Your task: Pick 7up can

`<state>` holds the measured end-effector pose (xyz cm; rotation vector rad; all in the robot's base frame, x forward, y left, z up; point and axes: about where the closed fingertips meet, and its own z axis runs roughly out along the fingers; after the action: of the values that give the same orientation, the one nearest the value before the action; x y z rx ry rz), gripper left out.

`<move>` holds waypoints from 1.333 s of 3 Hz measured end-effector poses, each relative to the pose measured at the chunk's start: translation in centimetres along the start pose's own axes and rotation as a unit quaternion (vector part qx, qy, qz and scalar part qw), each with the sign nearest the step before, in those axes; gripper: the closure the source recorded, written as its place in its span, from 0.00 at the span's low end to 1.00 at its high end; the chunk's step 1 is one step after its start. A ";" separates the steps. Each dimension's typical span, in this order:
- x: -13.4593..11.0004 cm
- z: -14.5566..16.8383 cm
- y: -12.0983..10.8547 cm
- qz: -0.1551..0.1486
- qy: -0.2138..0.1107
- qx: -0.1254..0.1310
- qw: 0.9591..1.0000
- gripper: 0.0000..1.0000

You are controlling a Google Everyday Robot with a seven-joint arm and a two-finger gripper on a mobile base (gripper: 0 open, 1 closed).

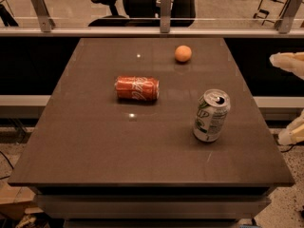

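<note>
The 7up can (211,116) is silver-white with green markings and a shiny pull-tab top. It stands upright, leaning slightly, on the right part of the dark table (95,151). My gripper (290,98) is at the right edge of the view, beyond the table's right side and to the right of the can. Its two pale fingers (287,61) are wide apart, one above and one below, so it is open and empty. It is not touching the can.
A red Coca-Cola can (137,88) lies on its side at the table's middle. An orange (183,53) sits at the far right. A railing with metal posts (165,9) and an office chair (118,4) are behind the table.
</note>
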<state>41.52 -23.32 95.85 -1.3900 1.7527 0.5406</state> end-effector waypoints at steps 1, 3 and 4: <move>0.4 0.5 -0.1 0.002 -0.019 0.006 1.000 0.00; 1.5 2.2 -0.8 0.003 -0.068 0.010 0.998 0.00; 1.9 3.9 -0.9 0.007 -0.098 0.003 0.995 0.00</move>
<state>43.59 -21.77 92.20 -1.2748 1.6063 0.6557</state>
